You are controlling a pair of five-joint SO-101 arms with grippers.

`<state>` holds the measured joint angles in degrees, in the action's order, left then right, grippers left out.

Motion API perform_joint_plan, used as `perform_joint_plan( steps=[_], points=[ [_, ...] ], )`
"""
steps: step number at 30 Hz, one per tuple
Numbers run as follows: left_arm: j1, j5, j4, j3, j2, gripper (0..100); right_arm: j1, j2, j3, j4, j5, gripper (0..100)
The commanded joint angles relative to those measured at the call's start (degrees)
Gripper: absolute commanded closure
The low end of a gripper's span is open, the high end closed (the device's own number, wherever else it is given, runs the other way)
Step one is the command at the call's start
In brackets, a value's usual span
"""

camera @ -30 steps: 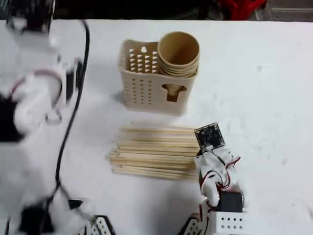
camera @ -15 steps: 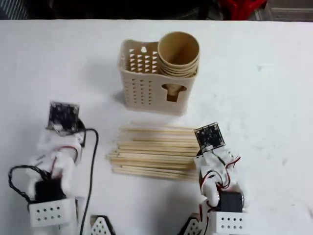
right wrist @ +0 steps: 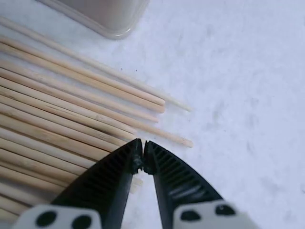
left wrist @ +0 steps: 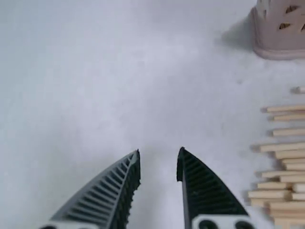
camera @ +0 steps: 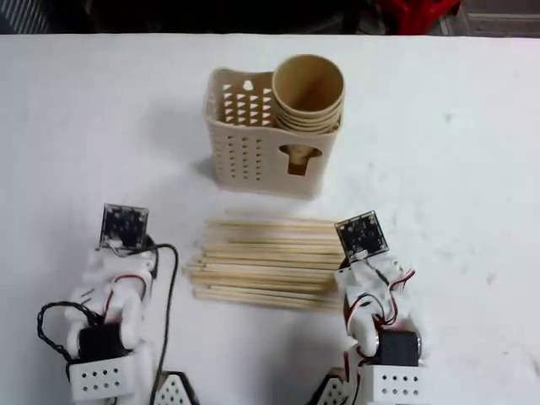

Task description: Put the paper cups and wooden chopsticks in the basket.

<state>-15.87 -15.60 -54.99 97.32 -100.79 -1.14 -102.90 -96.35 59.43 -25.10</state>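
Observation:
A stack of paper cups [camera: 308,89] stands upright in the right end of the cream slotted basket [camera: 245,152]. A pile of wooden chopsticks [camera: 266,261] lies flat on the table in front of the basket. My left arm [camera: 114,287] rests to the left of the pile. Its gripper [left wrist: 158,157] is open over bare table, with the chopstick ends [left wrist: 281,157] off to one side. My right arm [camera: 371,283] sits at the pile's right end. The right gripper [right wrist: 143,155] is shut with nothing in it, its tips just above the chopsticks [right wrist: 71,119].
The white table [camera: 456,169] stretches wide to the right and left of the basket. A black cable [camera: 164,287] loops beside the left arm. The basket's base corner [right wrist: 100,14] shows beyond the chopsticks in the right wrist view.
The left arm dropped from a raised spot at the far left and settled low beside the chopsticks, shifting slightly right and nearer. The right arm, chopsticks and cups stayed put.

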Motion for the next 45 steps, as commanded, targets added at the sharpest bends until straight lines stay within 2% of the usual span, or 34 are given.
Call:
perform_joint_plan(
  steps=[1,6,45],
  points=[
    [-0.7,0.5,-8.5,-0.2,-0.9,85,-0.3,0.0,-0.5,-0.8,-0.4,98.1],
    [-0.6,0.5,-17.5,-0.3,-1.1,85,-0.3,0.0,-0.5,-0.8,-0.4,98.1],
    [-0.6,0.5,-17.3,-0.3,-1.1,85,-0.3,0.0,-0.5,-0.8,-0.4,98.1]
  ],
)
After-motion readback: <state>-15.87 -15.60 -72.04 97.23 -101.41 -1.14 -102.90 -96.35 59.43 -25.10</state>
